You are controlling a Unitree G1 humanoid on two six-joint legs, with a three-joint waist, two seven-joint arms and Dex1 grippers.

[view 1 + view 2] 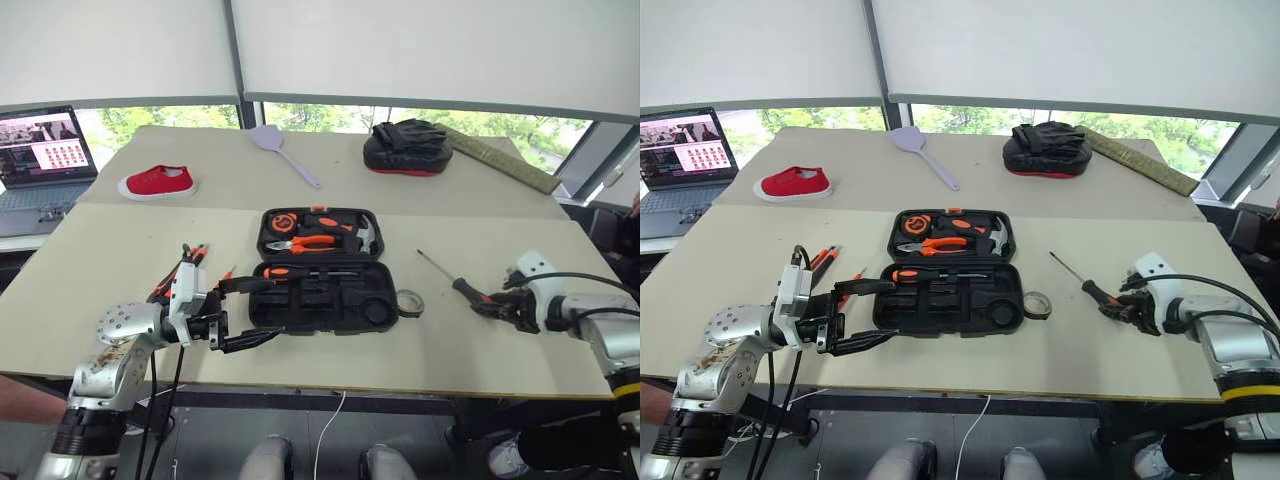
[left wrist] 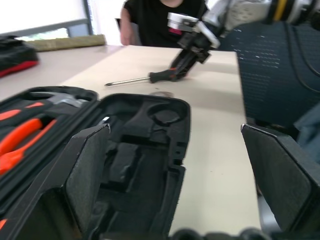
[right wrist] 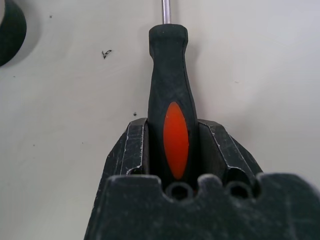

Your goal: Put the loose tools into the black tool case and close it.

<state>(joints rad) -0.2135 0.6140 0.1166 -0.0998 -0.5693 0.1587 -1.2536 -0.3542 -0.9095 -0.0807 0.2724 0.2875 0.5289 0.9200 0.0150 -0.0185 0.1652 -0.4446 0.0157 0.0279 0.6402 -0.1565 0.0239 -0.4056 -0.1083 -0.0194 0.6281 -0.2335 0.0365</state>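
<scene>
The black tool case (image 1: pixel 330 300) lies open at the table's middle; pliers, a hammer and a tape measure sit in its far half, and one screwdriver in the near half. My left gripper (image 1: pixel 275 310) is open, level, at the case's left end, fingers (image 2: pixel 87 170) spread wide. To the right of the case, my right gripper (image 1: pixel 497 308) is shut on the handle of a black-and-orange screwdriver (image 3: pixel 170 75) lying on the table, shaft pointing away. A small grey tape roll (image 1: pixel 410 303) rests by the case's right side. Loose orange-and-black tools (image 1: pixel 185 265) lie left of the case.
On the far table are a red shoe (image 1: pixel 157 182), a lilac fly swatter (image 1: pixel 280 148), a black-and-red mitt (image 1: pixel 405 148) and a long olive bar (image 1: pixel 500 158). A laptop (image 1: pixel 45 150) stands at far left. A person in a black shirt (image 2: pixel 160 20) is beyond the table's right end.
</scene>
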